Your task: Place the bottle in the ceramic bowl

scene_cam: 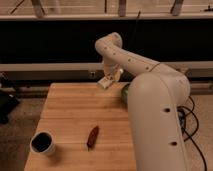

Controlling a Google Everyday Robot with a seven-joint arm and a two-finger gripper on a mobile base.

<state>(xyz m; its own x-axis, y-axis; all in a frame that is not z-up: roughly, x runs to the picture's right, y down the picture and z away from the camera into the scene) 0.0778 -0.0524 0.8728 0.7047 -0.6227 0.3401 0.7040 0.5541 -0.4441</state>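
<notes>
- Already the gripper (111,79), at upper centre, has its jaws closed on the bottle (106,82), lifted above the bench (75,117).
- Left: lowering it into the ceramic bowl (124,93), half hidden at centre right.

Wooden table (75,110): mug (42,143), red-brown item (92,136), bowl (124,93)

Wooden table (75,115), light butcher-block top. White mug (42,143) with black inside stands near the front left corner. Dark red-brown elongated item (93,136) lies flat near the front middle, well apart from the mug, right of it. Black cables (192,130) trail on the floor right of the table. Dark window band behind.
</notes>
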